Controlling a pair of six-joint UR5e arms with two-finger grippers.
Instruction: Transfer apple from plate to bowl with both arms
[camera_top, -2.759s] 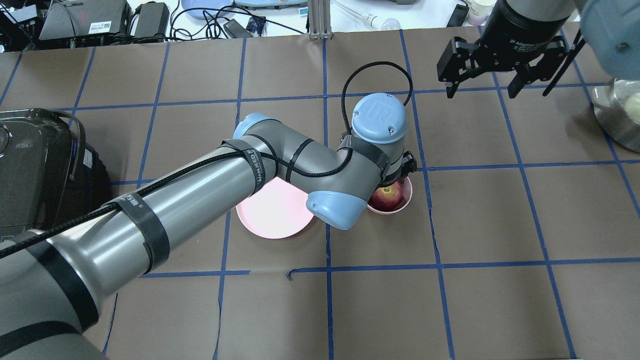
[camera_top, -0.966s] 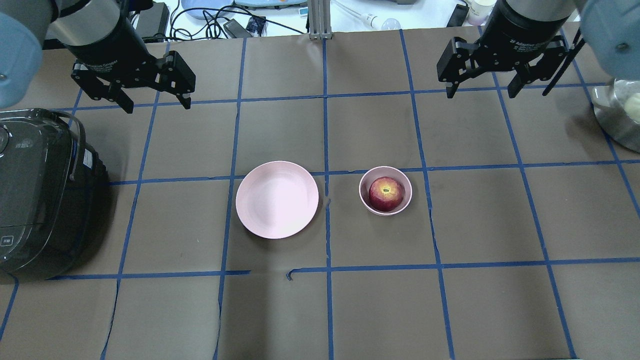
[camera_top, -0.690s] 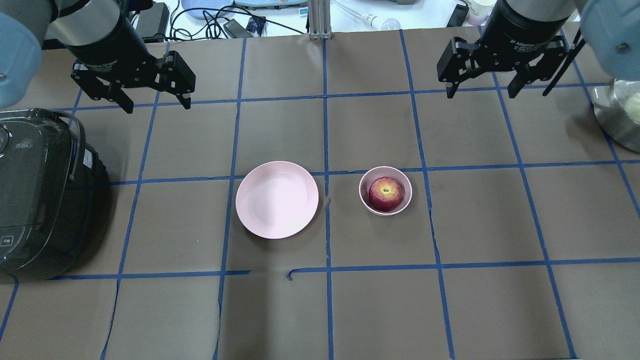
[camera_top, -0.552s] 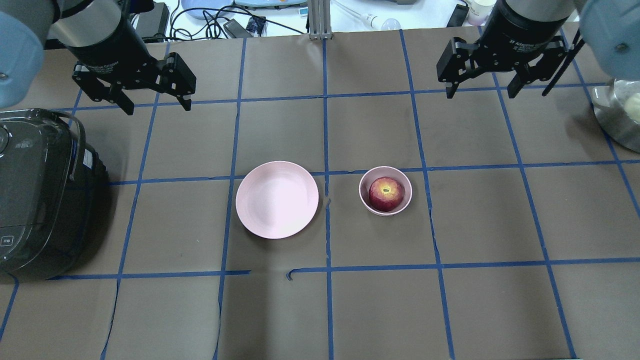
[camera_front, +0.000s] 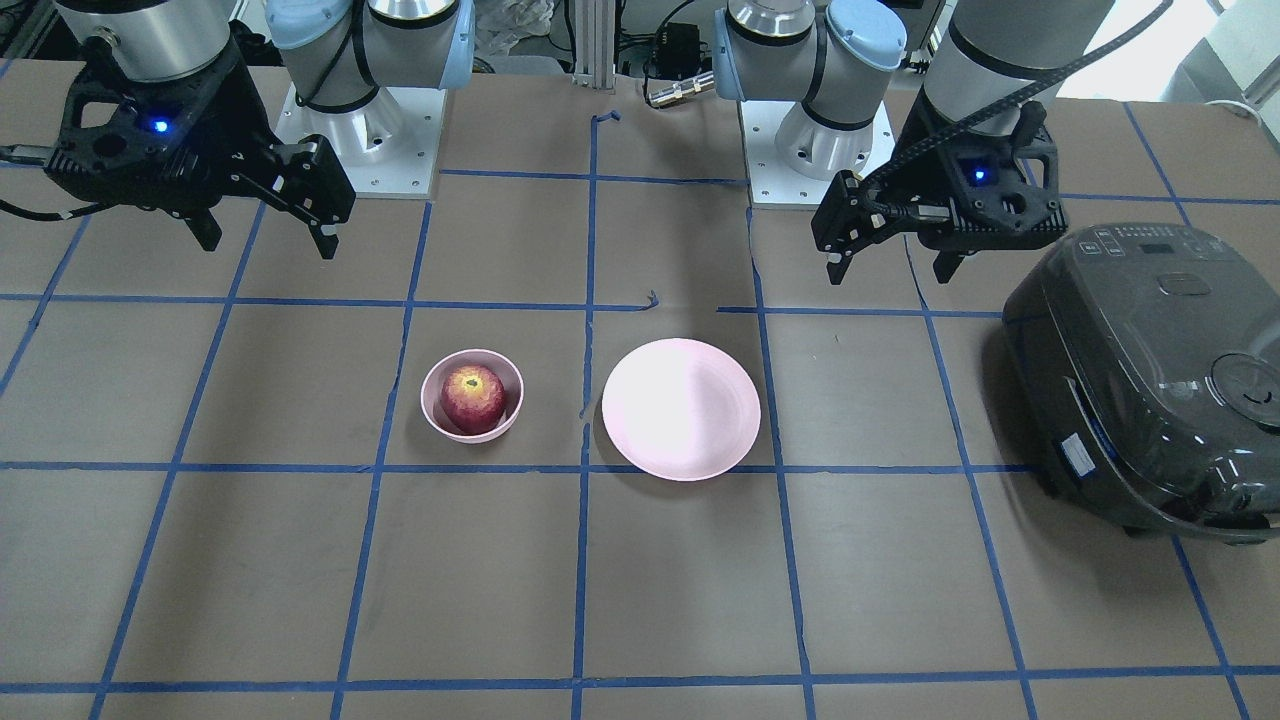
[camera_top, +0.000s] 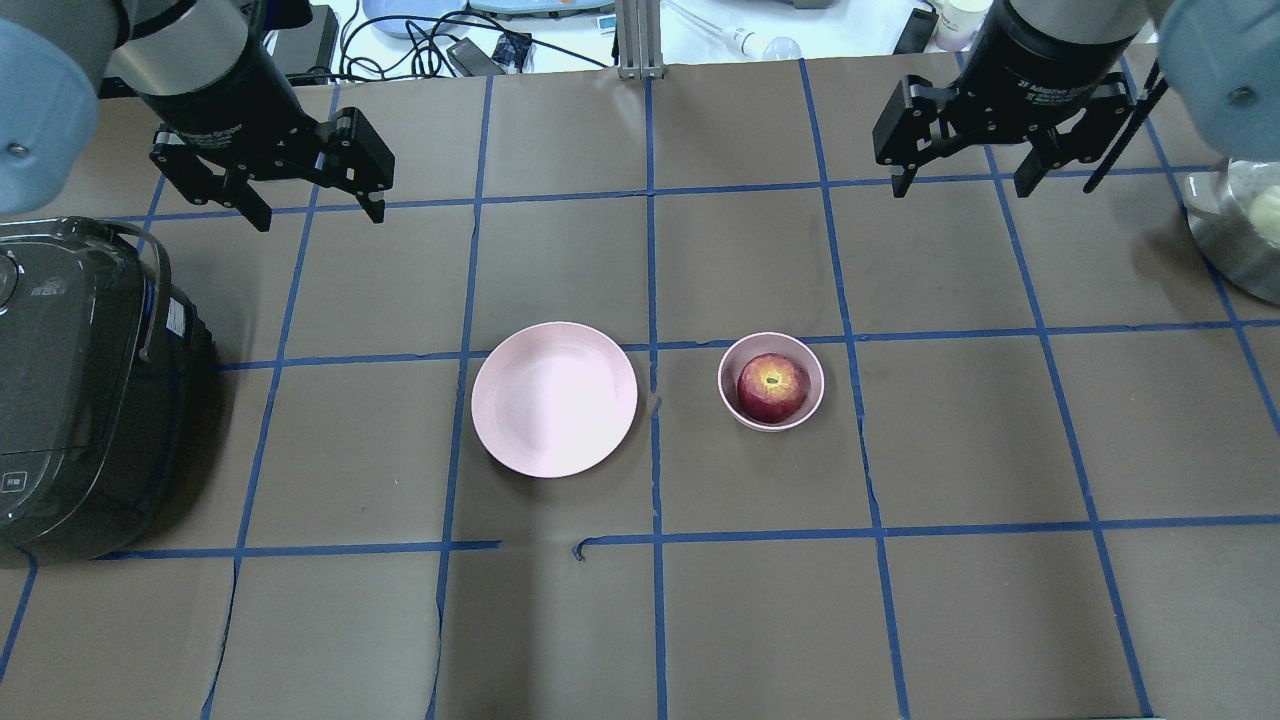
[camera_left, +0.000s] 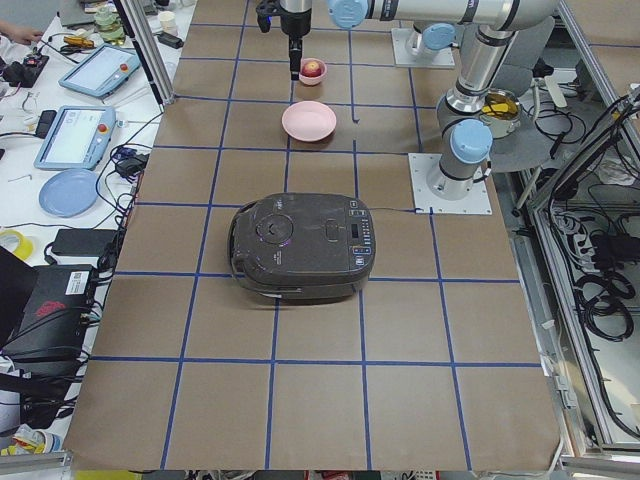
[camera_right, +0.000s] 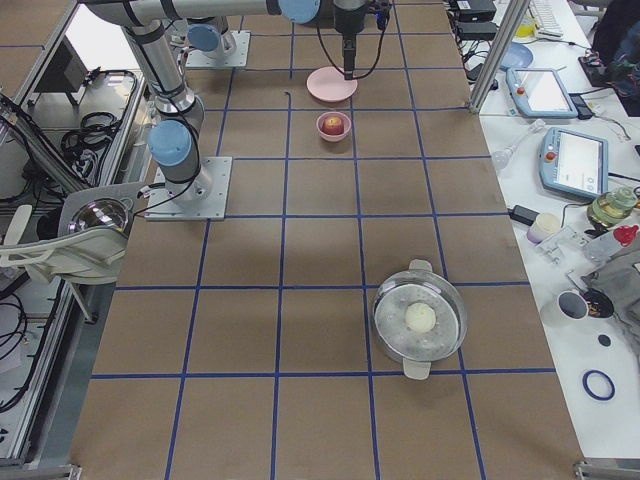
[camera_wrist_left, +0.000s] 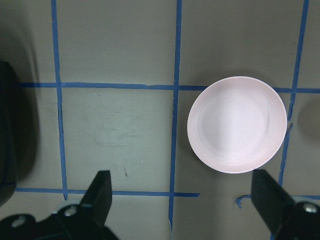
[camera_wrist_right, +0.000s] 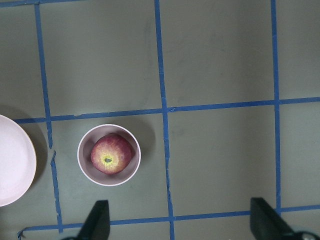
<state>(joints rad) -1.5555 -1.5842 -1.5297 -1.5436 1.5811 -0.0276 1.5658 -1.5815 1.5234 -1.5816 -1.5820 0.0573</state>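
The red apple (camera_top: 772, 387) sits inside the small pink bowl (camera_top: 816, 366) right of the table's middle; it also shows in the front view (camera_front: 472, 398) and the right wrist view (camera_wrist_right: 111, 154). The wide pink plate (camera_top: 554, 399) lies empty to the bowl's left, also in the left wrist view (camera_wrist_left: 237, 124). My left gripper (camera_top: 314, 213) is open and empty, high over the far left of the table. My right gripper (camera_top: 965, 186) is open and empty, high over the far right.
A black rice cooker (camera_top: 70, 390) stands at the left edge. A steel pot (camera_top: 1235, 228) with a pale round thing in it sits at the right edge. Cables and devices lie beyond the far edge. Blue tape lines grid the brown tabletop.
The left arm, which was over the bowl with the apple, has pulled back up to the far left. In the last second it only drifts slightly. The right arm has not moved.
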